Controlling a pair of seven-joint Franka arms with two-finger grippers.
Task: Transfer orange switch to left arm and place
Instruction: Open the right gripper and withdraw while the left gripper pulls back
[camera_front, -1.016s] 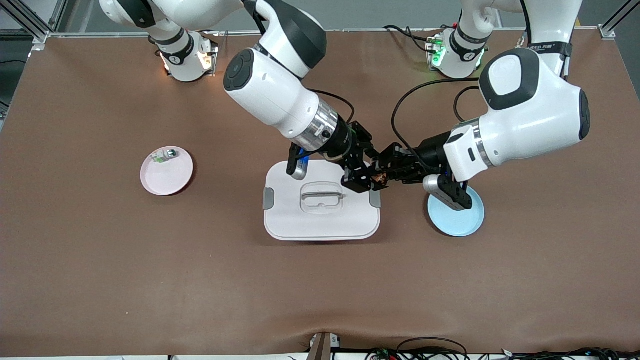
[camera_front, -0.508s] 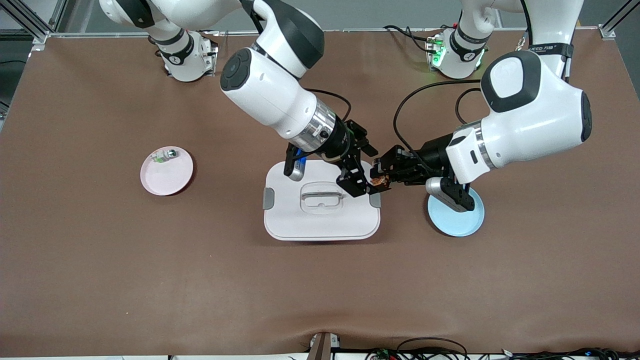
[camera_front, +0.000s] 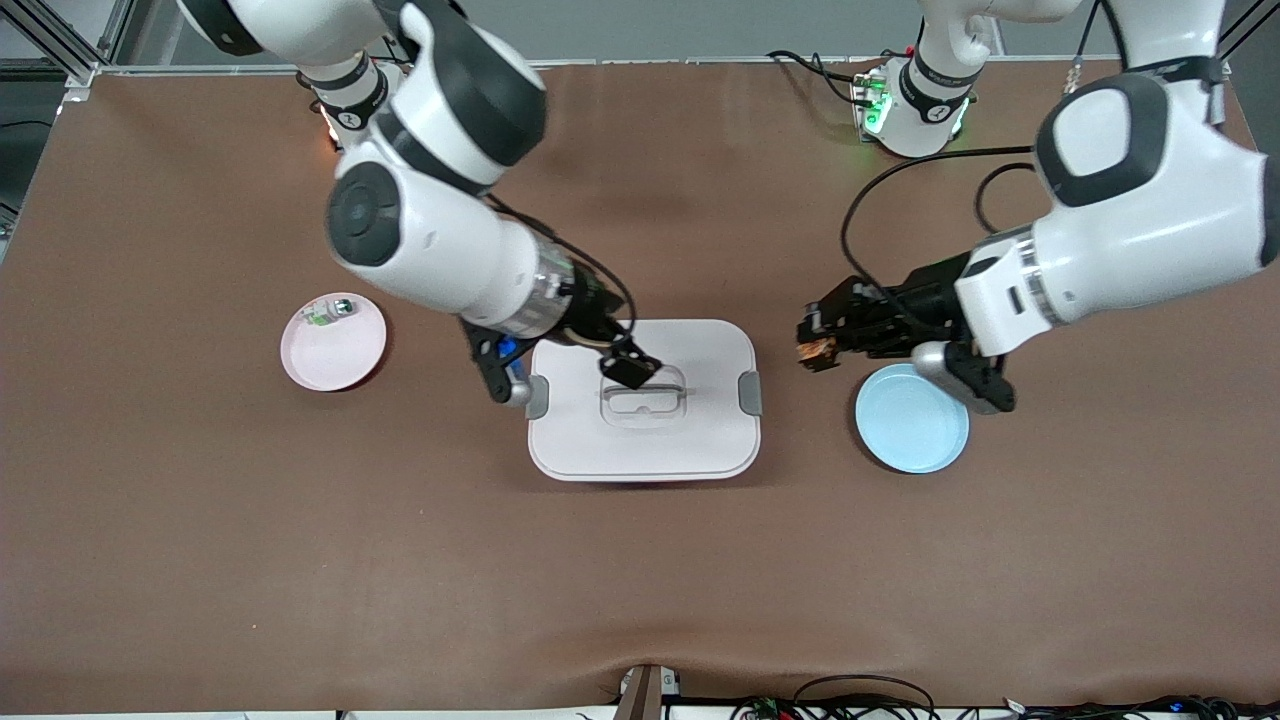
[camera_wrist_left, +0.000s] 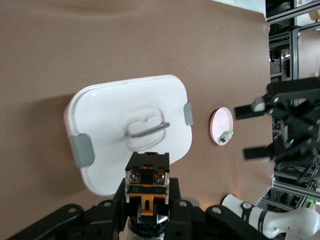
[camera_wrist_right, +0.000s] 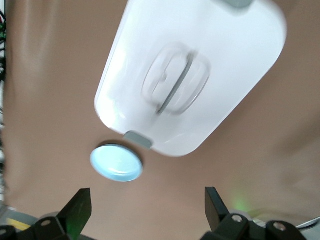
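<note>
Switch, small black-bodied with orange part (camera_wrist_left: 147, 189), clamped endwise in left gripper (camera_front: 815, 352), long axis along fingers; right gripper (camera_front: 630, 368) spread over white lidded box (camera_front: 700, 440).

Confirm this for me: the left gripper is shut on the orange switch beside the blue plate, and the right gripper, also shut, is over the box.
One thing is wrong: the right gripper over the box is open, not shut; the right wrist view shows its fingers spread wide with nothing between them. The rest holds: the left gripper is shut on the orange switch beside the blue plate.
</note>
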